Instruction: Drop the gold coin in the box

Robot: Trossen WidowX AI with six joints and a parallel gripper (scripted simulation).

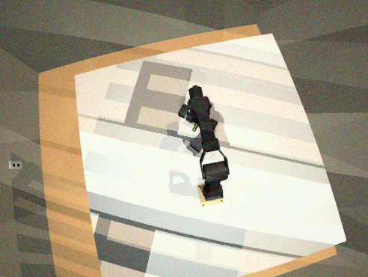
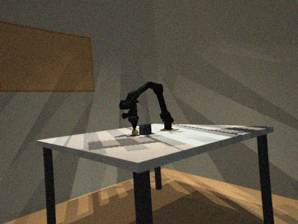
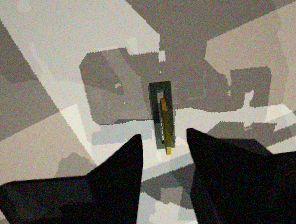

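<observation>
The gold coin [image 1: 195, 126] [image 2: 135, 132] [image 3: 166, 125] stands on edge in the dark-green holder [image 3: 167, 85]. My gripper [image 2: 134, 130] [image 3: 164, 137] points down close over the coin. Its fingers are partly open, one on each side of the coin's near end in the wrist view, with a visible gap on both sides. Whether the tips reach down beside the coin is hard to tell. The closed grey box [image 1: 193, 146] [image 2: 145, 129] stands close by, between the holder and the arm's base; the arm partly hides it in the top view, and its slot cannot be made out.
The arm's base stands on a yellowish plate [image 1: 203, 204] beyond the box. The arm arches over the box. Bands of shadow and light cross the white table [image 1: 277, 209] [image 2: 182, 142].
</observation>
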